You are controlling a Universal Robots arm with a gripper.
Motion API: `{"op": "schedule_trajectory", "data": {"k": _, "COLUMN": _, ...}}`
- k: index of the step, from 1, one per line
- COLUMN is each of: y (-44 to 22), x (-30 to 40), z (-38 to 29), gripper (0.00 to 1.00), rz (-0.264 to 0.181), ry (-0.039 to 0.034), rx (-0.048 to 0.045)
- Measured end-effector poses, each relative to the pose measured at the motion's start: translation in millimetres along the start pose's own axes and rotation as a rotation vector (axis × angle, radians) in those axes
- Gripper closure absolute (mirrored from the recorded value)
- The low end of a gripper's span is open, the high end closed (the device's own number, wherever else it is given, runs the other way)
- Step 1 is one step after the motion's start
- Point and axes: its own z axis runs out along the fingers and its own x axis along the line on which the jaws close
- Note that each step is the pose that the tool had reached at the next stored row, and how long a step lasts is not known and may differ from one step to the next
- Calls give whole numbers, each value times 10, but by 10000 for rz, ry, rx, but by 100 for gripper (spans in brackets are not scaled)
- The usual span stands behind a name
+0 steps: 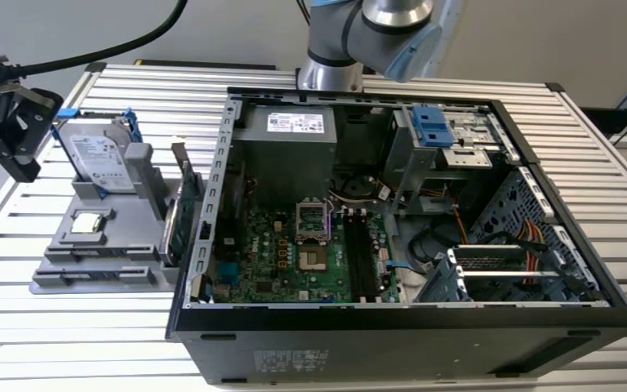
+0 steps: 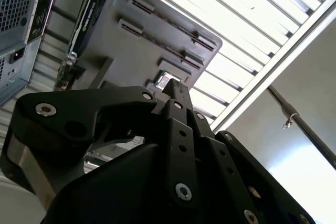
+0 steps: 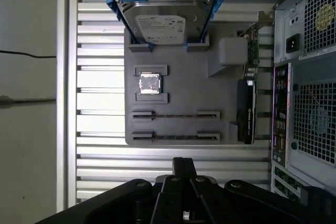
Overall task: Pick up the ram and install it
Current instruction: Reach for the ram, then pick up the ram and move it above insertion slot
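Observation:
My gripper (image 1: 22, 166) hangs above the table's edge at the exterior view's left, just beyond the grey parts holder (image 1: 128, 261). Its black fingers meet at the tips in both wrist views (image 2: 173, 85) (image 3: 184, 163), with nothing between them. The ram is in view. Two long narrow slots (image 3: 176, 115) in the holder each hold a thin stick of it. Inside the open computer case (image 1: 401, 314), black memory slots (image 1: 357, 255) run along the green motherboard (image 1: 275, 261); I cannot tell what sits in them.
The holder carries a silver hard drive in a blue frame (image 1: 101, 159) (image 3: 165, 17), a small square processor chip (image 1: 88, 221) (image 3: 149, 83) and an expansion card (image 1: 180, 219) standing on edge beside the case. The arm's base (image 1: 330, 73) stands behind the case. A slatted table (image 1: 74, 327) lies underneath.

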Motion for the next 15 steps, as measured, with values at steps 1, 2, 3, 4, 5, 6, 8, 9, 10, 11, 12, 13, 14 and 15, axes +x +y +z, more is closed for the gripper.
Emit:
{"op": "schedule_trajectory", "data": {"k": 1, "y": -2, "x": 0, "z": 0, "gripper": 100, "rz": 0, "ry": 0, "rx": 1}}
{"op": "schedule_trajectory", "data": {"k": 2, "y": -4, "x": 0, "z": 0, "gripper": 100, "rz": -1, "ry": 0, "rx": 0}}
{"op": "schedule_trajectory", "data": {"k": 3, "y": -4, "x": 0, "z": 0, "gripper": 100, "rz": 0, "ry": 0, "rx": 1}}
{"op": "schedule_trajectory", "data": {"k": 4, "y": -4, "x": 0, "z": 0, "gripper": 100, "rz": 0, "ry": 0, "rx": 0}}
{"op": "schedule_trajectory", "data": {"k": 5, "y": -4, "x": 0, "z": -1, "gripper": 100, "rz": -1, "ry": 0, "rx": 1}}
{"op": "schedule_trajectory", "data": {"k": 6, "y": -4, "x": 0, "z": -1, "gripper": 100, "rz": -1, "ry": 0, "rx": 1}}
{"op": "schedule_trajectory", "data": {"k": 8, "y": -5, "x": 0, "z": 0, "gripper": 100, "rz": -1, "ry": 0, "rx": 1}}
{"op": "schedule_trajectory", "data": {"k": 9, "y": -5, "x": 0, "z": 0, "gripper": 100, "rz": 0, "ry": 0, "rx": 0}}
{"op": "schedule_trajectory", "data": {"k": 10, "y": -5, "x": 0, "z": 0, "gripper": 100, "rz": 0, "ry": 0, "rx": 0}}
{"op": "schedule_trajectory", "data": {"k": 11, "y": -5, "x": 0, "z": 0, "gripper": 100, "rz": 0, "ry": 0, "rx": 1}}
{"op": "schedule_trajectory", "data": {"k": 12, "y": -5, "x": 0, "z": 0, "gripper": 100, "rz": -3, "ry": 0, "rx": 1}}
{"op": "schedule_trajectory", "data": {"k": 13, "y": -5, "x": 0, "z": 0, "gripper": 100, "rz": -16, "ry": 1, "rx": 1}}
{"op": "schedule_trajectory", "data": {"k": 14, "y": -5, "x": 0, "z": 0, "gripper": 100, "rz": -57, "ry": 2, "rx": 1}}
{"op": "schedule_trajectory", "data": {"k": 15, "y": -5, "x": 0, "z": -1, "gripper": 100, "rz": -144, "ry": 8, "rx": 4}}
